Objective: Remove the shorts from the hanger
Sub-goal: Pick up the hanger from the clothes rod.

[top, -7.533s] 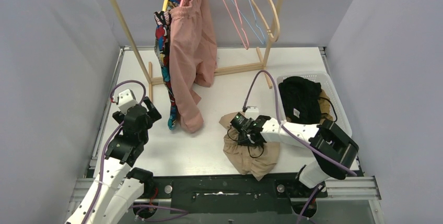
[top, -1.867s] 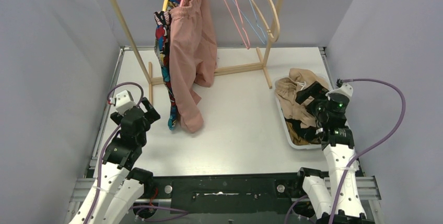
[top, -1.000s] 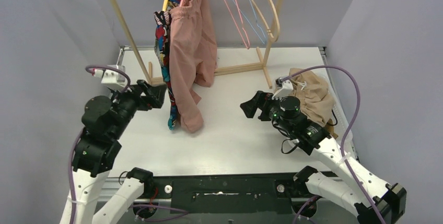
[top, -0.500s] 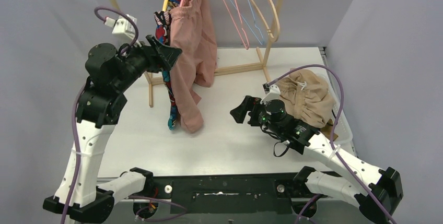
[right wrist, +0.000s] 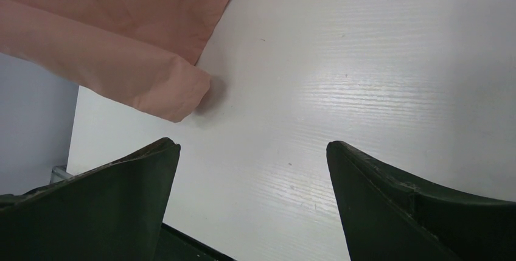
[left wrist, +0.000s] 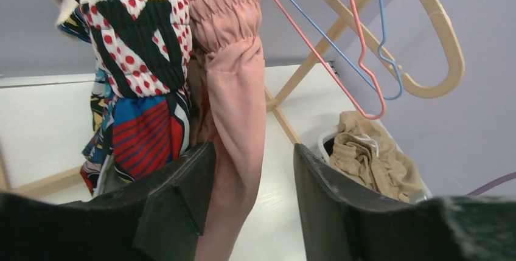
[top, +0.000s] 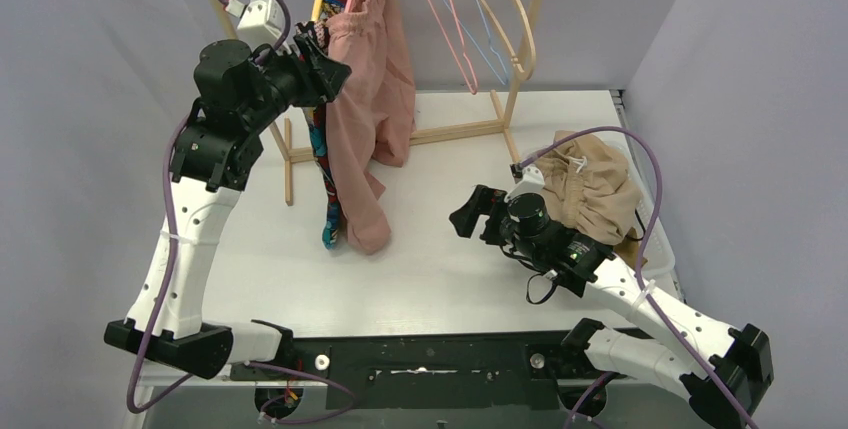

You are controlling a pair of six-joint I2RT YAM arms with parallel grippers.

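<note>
I see pale, matt wood in the rack (top: 455,131). Hanging on it, the dusty pink shorts (left wrist: 234,90) are soft matt cloth, and the comic print shorts (left wrist: 143,90) are a smoother printed fabric. Below the rack, the white desk (right wrist: 365,60) shows fine grain and a dull sheen. The left end effector (left wrist: 252,157) has matt black plastic fingers (left wrist: 331,212).

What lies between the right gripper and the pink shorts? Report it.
Only bare white table lies between the right gripper and the pink shorts, shown in the top view and the right wrist view.
</note>
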